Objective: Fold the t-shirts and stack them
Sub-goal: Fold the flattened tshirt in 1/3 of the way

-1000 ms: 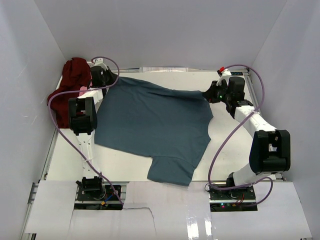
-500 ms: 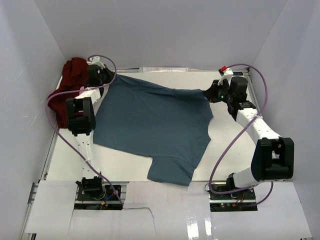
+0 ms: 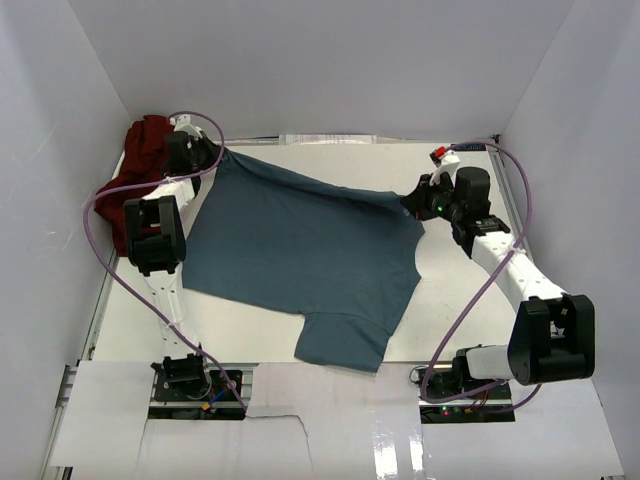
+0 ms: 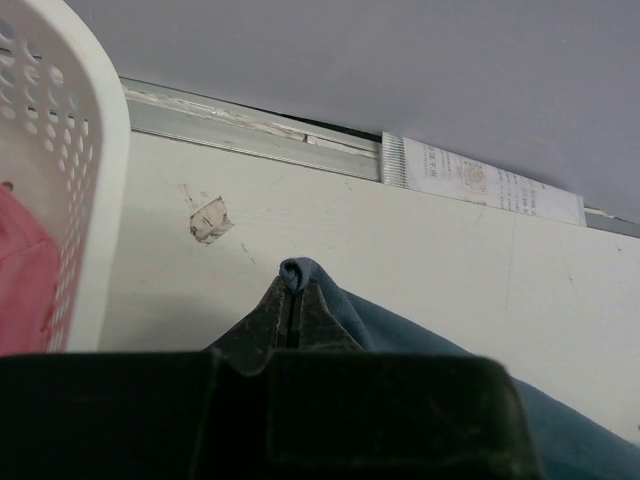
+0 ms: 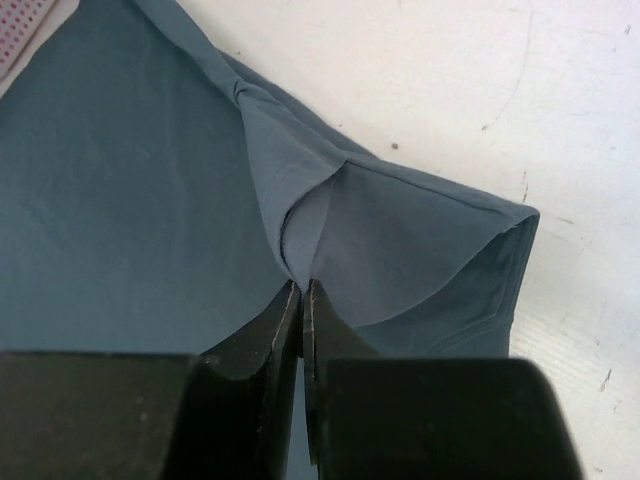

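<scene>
The teal-blue t-shirt (image 3: 300,250) lies spread over the middle of the white table, one sleeve hanging toward the near edge. My left gripper (image 3: 215,153) is shut on its far left corner, the cloth (image 4: 300,272) pinched at the fingertips a hand's width above the table. My right gripper (image 3: 408,198) is shut on the shirt's far right edge, a fold of cloth (image 5: 330,215) bunched at its tips. The maroon t-shirt (image 3: 143,150) is draped over the basket at the far left. Pink cloth (image 4: 25,280) shows inside the basket.
The white laundry basket (image 4: 95,190) stands at the far left, close beside my left gripper. White walls enclose the table on three sides. A metal rail (image 4: 250,130) and a paper label (image 4: 480,180) run along the far edge.
The left gripper has moved slightly left with the shirt's far edge. The right gripper has come toward the near side. The rest of the shirt has hardly moved.
</scene>
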{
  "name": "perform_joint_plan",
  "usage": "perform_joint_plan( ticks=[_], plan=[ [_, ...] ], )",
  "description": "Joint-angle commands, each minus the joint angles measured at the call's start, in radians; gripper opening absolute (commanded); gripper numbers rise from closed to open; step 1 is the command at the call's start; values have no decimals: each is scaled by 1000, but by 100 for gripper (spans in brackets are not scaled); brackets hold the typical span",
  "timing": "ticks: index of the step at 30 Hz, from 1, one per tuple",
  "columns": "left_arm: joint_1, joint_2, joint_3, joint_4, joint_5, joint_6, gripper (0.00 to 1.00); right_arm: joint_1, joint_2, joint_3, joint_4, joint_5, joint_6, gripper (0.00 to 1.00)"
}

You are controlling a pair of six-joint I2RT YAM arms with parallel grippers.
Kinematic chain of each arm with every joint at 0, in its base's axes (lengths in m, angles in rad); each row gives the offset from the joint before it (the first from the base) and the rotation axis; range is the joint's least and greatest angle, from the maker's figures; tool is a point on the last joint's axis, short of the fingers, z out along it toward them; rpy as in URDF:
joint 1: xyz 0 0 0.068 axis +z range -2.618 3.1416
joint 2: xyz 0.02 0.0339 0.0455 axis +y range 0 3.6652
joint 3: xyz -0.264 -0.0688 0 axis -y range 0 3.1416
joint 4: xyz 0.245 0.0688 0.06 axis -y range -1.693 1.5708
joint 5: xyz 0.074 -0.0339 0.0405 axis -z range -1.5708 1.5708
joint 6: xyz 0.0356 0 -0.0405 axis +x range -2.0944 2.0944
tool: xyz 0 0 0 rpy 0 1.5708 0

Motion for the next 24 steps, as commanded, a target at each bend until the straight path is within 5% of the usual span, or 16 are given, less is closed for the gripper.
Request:
perform_joint_plan(
  ticks=[1,24],
  plan=[
    [7,-127,-29,16,12,3,0,16,-53,-26,6,21,-15,8],
    [23,-278,-267,37,-10,53,0,70,-164,-208,-35,41,15,8]
  ],
)
